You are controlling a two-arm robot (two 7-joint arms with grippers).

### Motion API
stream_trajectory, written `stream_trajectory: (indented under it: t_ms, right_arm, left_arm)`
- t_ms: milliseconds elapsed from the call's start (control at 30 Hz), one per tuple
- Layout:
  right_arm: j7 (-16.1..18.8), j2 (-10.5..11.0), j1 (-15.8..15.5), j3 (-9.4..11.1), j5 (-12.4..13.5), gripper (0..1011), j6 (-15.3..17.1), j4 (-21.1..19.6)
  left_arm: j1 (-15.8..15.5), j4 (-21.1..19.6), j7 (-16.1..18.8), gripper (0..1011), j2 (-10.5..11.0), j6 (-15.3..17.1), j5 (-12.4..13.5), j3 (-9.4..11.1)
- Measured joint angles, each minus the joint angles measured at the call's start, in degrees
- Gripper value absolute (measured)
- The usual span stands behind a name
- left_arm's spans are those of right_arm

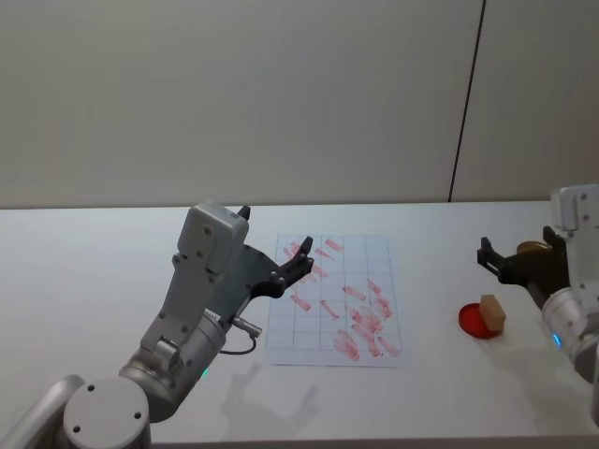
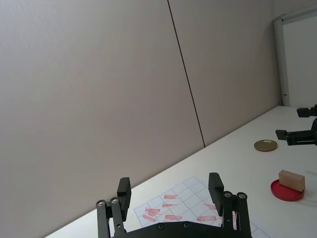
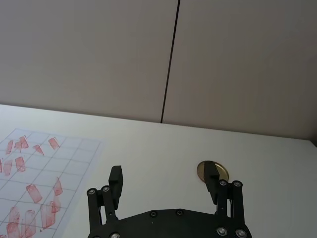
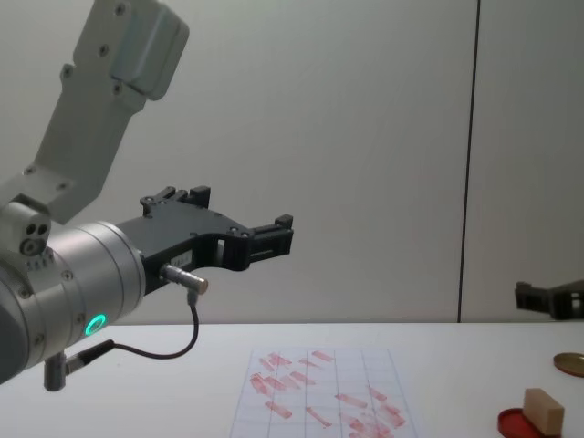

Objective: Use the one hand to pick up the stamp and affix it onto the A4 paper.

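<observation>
The stamp [image 1: 492, 314] is a small tan wooden block resting on the flat red ink pad [image 1: 475, 321], just ahead of and below the right pincer [image 1: 517, 254], on the worktop [image 1: 103, 271]. It looks stiff and light, a solid piece of wood with flat sides and square edges, so it should neither crush nor flex in a grip. The faces look bare and fairly dry, so I judge slipping a small risk as long as the fingers close squarely. The best hold, as I read it, is across the two long upright sides, well above the inked underside, leaving that face clear to press down flat. Being so light, it may tip or skid on the pad if one finger touches first.

The right pincer hangs above the worktop with its fingers spread wide and nothing between them. The stamp lies on its near side, and the gold round disc [image 3: 213, 170] sits beyond its fingertips.

The A4 paper [image 1: 334, 299], a thin gridded sheet already crowded with red marks, lies flat well off to the left of the right pincer. It is limp and unweighted, so a sticky stamp could lift it on release.

The left pincer [image 1: 299, 261] hovers over the paper's near-left corner, also open and holding nothing.
</observation>
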Motion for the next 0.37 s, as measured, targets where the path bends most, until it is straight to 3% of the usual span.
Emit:
stream_trajectory:
  t_ms: [367]
  right_arm:
    - [-0.1,0.6,-1.3,0.4,0.1,1001,-0.9,-2.4]
  left_arm:
    - [0.0,0.0,0.0,993,0.0,0.0,0.0,0.0]
